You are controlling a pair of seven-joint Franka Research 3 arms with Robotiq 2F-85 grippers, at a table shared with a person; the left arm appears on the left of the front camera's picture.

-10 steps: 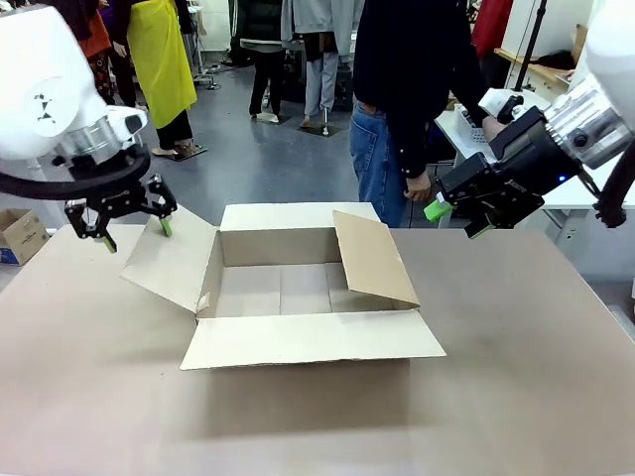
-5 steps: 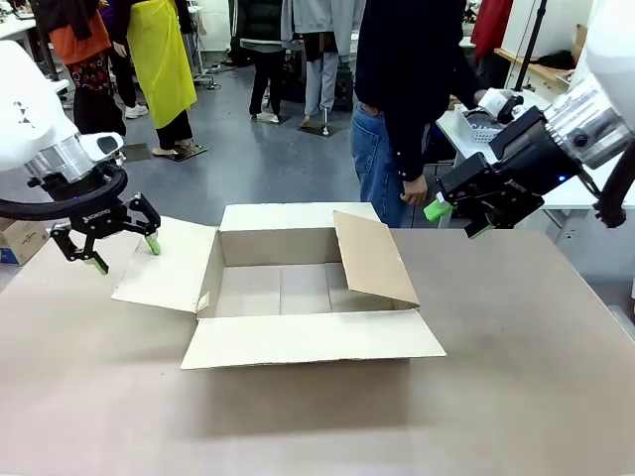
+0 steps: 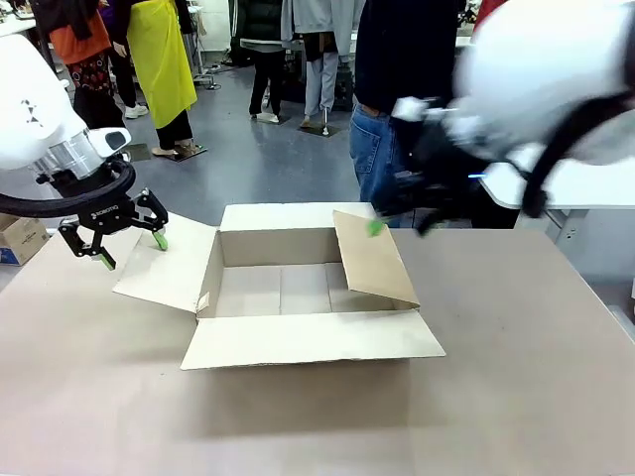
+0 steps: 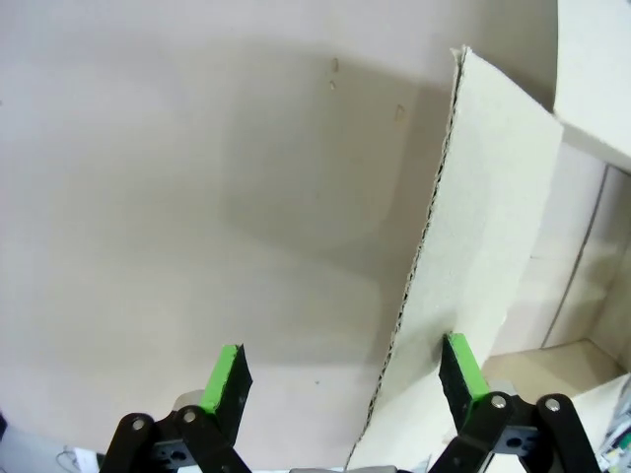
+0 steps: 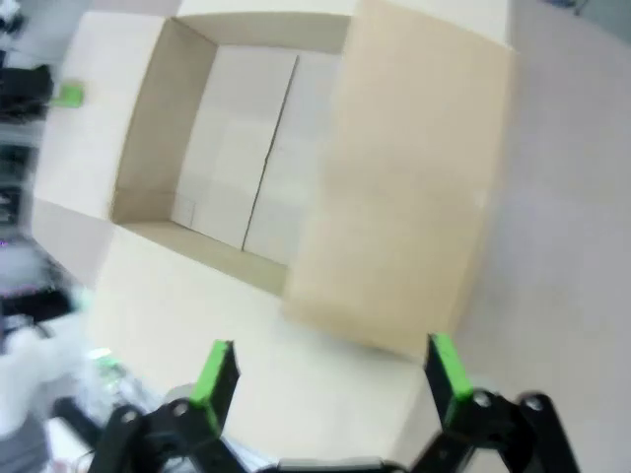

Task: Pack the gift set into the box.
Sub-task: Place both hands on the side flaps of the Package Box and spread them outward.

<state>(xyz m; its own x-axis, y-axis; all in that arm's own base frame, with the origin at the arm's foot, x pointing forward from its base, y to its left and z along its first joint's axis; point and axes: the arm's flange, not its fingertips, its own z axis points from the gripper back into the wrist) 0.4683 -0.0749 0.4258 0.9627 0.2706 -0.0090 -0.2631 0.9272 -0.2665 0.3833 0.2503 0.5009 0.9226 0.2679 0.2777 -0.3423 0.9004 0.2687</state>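
The box (image 3: 298, 293) is a wide brown carton that stands open in the middle of the table with its flaps spread. My left gripper (image 3: 133, 250) hangs open at the outer edge of the left flap (image 3: 169, 263). In the left wrist view that flap's edge (image 4: 434, 246) runs up between the open fingers of the left gripper (image 4: 345, 379). My right gripper (image 3: 400, 226), blurred by motion, is open just above the raised right flap (image 3: 372, 258). From the right wrist the open right gripper (image 5: 330, 374) looks down on the right flap (image 5: 404, 187) and the bare box floor (image 5: 237, 168). The gift set is out of view.
A person in a dark top and jeans (image 3: 387, 109) stands at the far side behind the box. A small brown carton (image 3: 20, 236) sits off the table's far left. The brown table surface (image 3: 516, 377) is bare in front and to the right.
My right arm has swung left from beside the side table to over the right flap. The left flap was pushed down flatter, and the left gripper has shifted slightly at its edge.
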